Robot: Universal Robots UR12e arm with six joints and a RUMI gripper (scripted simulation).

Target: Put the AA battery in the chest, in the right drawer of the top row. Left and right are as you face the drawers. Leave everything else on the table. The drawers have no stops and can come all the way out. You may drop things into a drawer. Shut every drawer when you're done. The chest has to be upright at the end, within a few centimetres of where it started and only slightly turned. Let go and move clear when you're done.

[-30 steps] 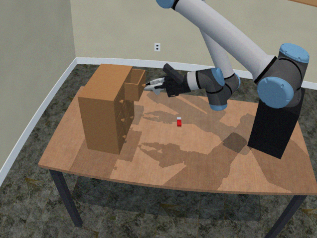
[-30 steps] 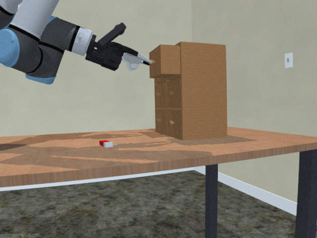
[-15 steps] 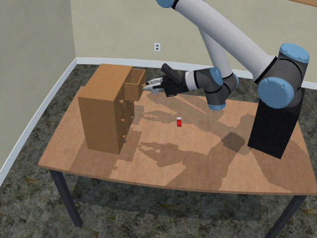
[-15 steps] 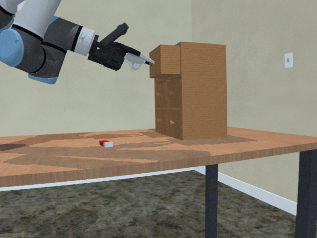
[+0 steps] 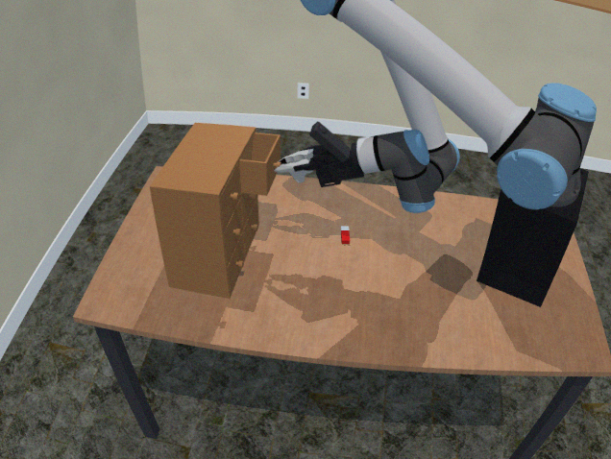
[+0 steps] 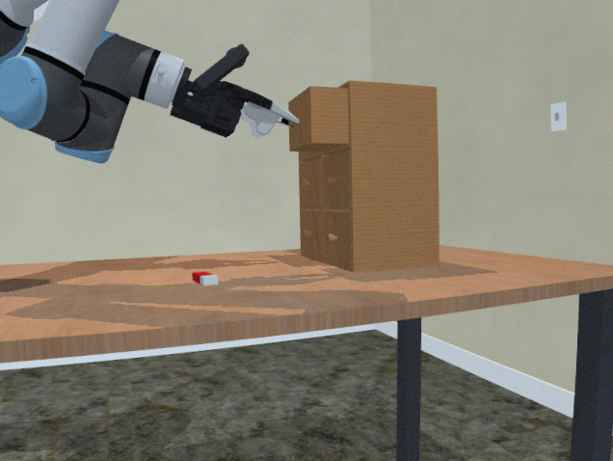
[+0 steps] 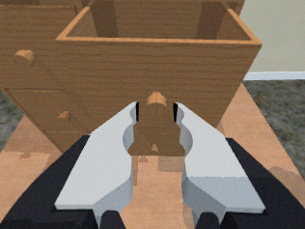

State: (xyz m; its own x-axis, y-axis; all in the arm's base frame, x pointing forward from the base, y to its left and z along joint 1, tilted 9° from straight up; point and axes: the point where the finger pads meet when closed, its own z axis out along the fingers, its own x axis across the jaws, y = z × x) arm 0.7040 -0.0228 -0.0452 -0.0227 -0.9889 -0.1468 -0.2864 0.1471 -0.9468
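Observation:
The wooden chest (image 5: 207, 206) stands upright on the left part of the table; it also shows in the exterior view (image 6: 376, 173). Its top-row right drawer (image 5: 258, 162) is pulled partly out and looks empty in the wrist view (image 7: 159, 71). My gripper (image 5: 282, 165) is level with the drawer front, its white fingers partly open on either side of the drawer's knob (image 7: 155, 101), with small gaps on both sides. The AA battery (image 5: 345, 234), red with a white end, lies on the table in the middle, well away from the gripper; it also shows in the exterior view (image 6: 204, 278).
The other drawers (image 6: 322, 207) of the chest are shut, their small knobs sticking out. The black robot base (image 5: 533, 236) stands at the table's right side. The arm's elbow (image 5: 420, 172) hangs over the table behind the battery.

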